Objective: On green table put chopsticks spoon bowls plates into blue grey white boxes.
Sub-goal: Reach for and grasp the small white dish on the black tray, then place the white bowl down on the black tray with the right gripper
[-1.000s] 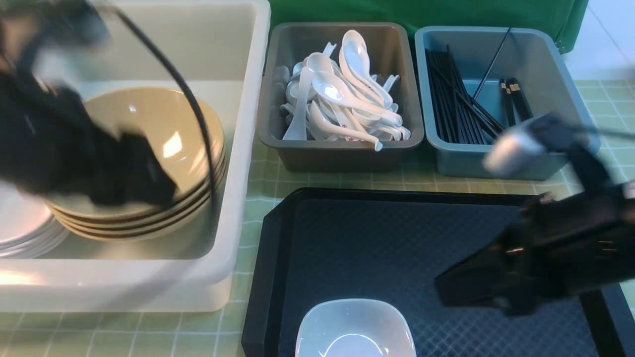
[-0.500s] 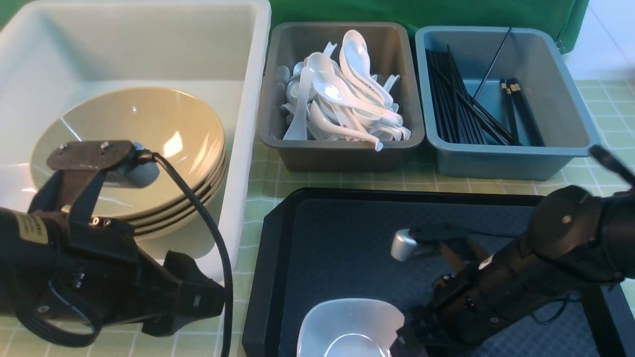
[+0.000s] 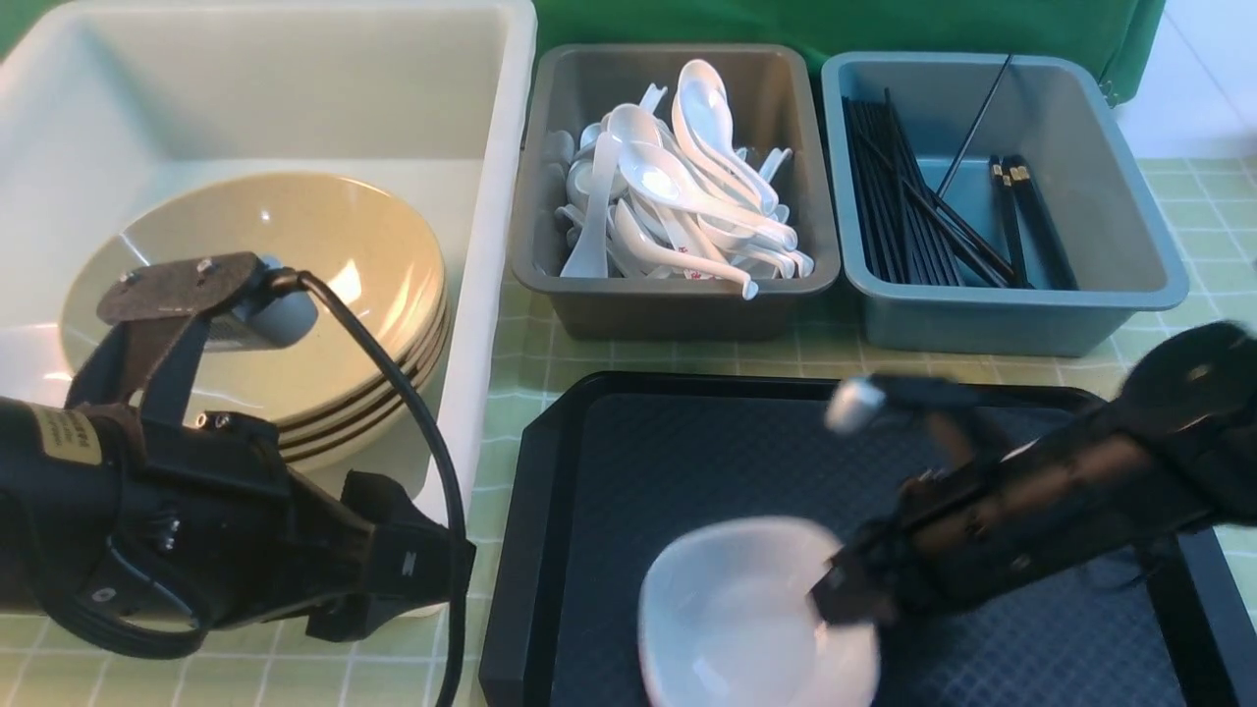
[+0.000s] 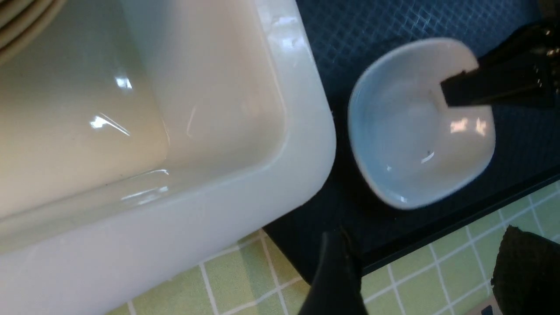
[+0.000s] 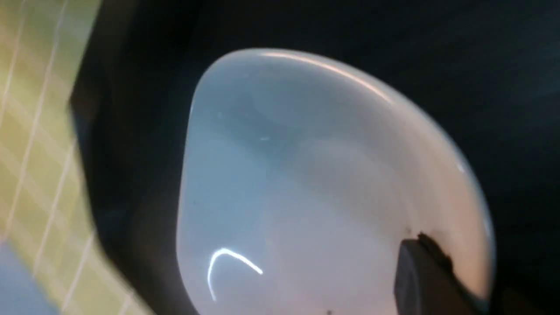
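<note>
Two claws: right claw (image 3: 833,595) blurred, pinching white bowl (image 3: 732,619) rim; left claw (image 4: 423,245) wide, empty, partly cut off.

Spoons (image 3: 678,196) in box (image 3: 678,309) behind tray (image 3: 687,442)

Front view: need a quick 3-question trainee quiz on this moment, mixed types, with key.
1. Multiple choice: the blue box holds A) forks, B) chopsticks, C) cups.
2. True or false: the right gripper is shut on the rim of the small white bowl.
3. Short answer: what does the left gripper hold?

Key: 1 B. 2 True. 3 Nothing; its jaws stand open with only tray and table between them.
</note>
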